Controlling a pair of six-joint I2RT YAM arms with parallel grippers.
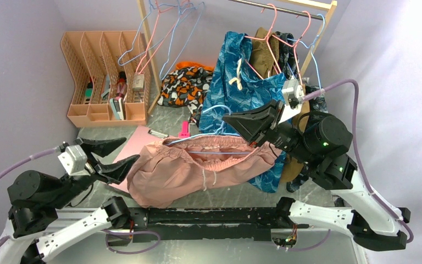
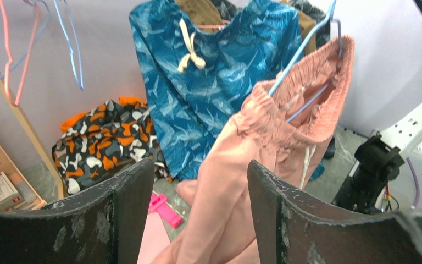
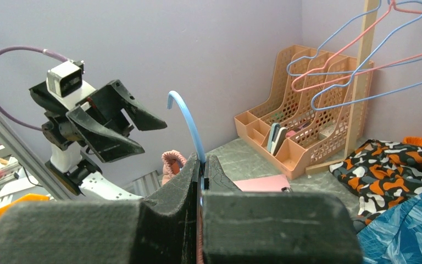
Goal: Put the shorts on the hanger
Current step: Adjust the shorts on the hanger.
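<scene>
The right wrist view shows my right gripper (image 3: 199, 160) clamped on the hook of the thin light-blue wire hanger (image 3: 189, 124). My left gripper (image 1: 131, 148), jaws apart and empty, points at the baggy salmon-pink fabric shorts (image 1: 198, 173). The hanger wire passes inside their waistband.

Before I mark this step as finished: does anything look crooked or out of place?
Yes. The shorts sit askew on the hanger: its wire runs inside the waistband, tilted, while the legs slump onto the table.

The shorts (image 1: 165, 176) are salmon-pink, the hanger (image 2: 302, 48) light-blue.
</scene>
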